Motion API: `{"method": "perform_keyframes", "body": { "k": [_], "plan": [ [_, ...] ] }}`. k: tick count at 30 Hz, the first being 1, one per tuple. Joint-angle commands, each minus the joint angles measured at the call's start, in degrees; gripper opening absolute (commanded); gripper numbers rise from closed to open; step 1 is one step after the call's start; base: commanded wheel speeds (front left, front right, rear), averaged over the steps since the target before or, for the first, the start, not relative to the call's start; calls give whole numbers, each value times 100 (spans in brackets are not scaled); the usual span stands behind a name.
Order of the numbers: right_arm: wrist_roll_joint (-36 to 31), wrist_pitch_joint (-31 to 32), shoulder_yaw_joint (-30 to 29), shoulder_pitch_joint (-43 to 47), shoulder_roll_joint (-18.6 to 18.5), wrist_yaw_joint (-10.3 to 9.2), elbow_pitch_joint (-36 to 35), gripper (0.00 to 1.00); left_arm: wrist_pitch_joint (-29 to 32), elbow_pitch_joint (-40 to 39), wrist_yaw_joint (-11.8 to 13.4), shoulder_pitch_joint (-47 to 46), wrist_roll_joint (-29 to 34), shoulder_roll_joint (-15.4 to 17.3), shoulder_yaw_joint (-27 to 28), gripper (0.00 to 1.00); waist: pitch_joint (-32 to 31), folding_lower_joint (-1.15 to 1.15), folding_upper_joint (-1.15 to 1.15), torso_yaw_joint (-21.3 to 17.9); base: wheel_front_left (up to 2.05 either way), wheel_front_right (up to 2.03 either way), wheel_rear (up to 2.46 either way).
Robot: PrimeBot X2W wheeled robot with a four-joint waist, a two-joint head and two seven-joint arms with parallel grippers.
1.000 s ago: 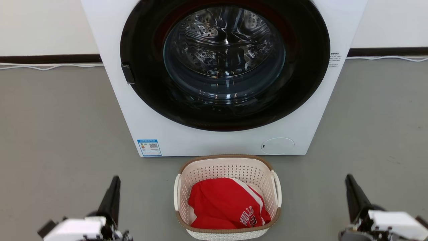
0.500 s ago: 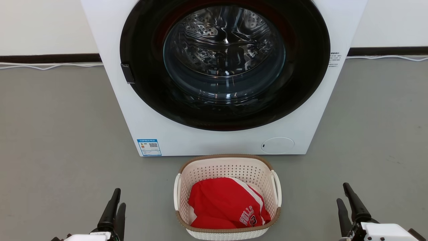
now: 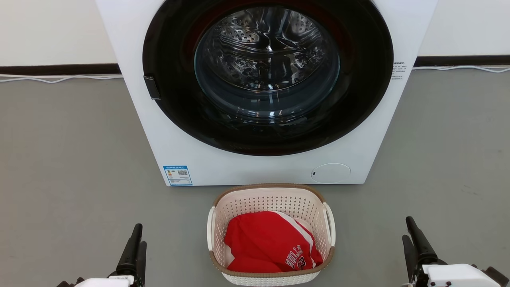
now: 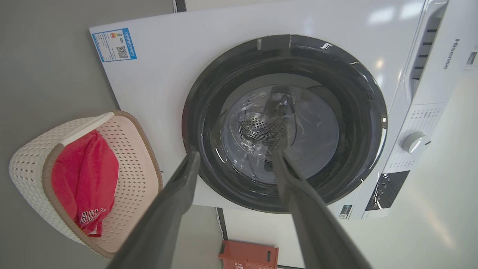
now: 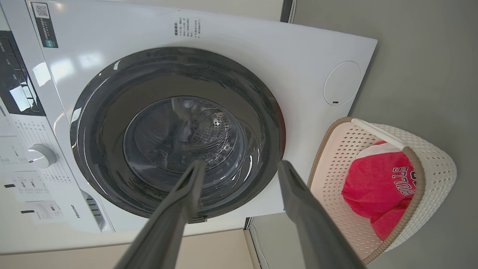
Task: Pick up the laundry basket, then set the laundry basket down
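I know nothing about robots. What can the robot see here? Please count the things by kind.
Washing machine: 1
Laundry basket: 1
Red jersey: 1
Robot grippers: 2 (left gripper, right gripper)
Total: 5

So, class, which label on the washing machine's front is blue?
The QR-code label at its lower left corner, head view; the right-edge label is plain dark print.

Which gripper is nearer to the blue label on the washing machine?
Left. The left gripper is in front of the blue label, slightly to its left; the right gripper is far across, beyond the laundry basket.
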Motion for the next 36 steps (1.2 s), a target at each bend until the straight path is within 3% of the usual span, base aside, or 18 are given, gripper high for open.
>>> {"method": "perform_keyframes", "body": {
  "k": [1,18,36],
  "plan": [
    [-135,-71,30,-265,-72,14,-193,100,-50,-120,-15,-291,90,34,22,100,-1,-1,0,0,0,0,0],
    [-1970,-357,125,-368,-69,21,-256,100,-336,-51,-2,-396,1496,50,130,100,10,-1,0,-3,0,0,0],
    [-3999,-660,259,-468,-69,27,-338,100,-638,-92,377,-436,3020,68,39,100,30,-1,0,-1,0,0,0]
  ]
}}
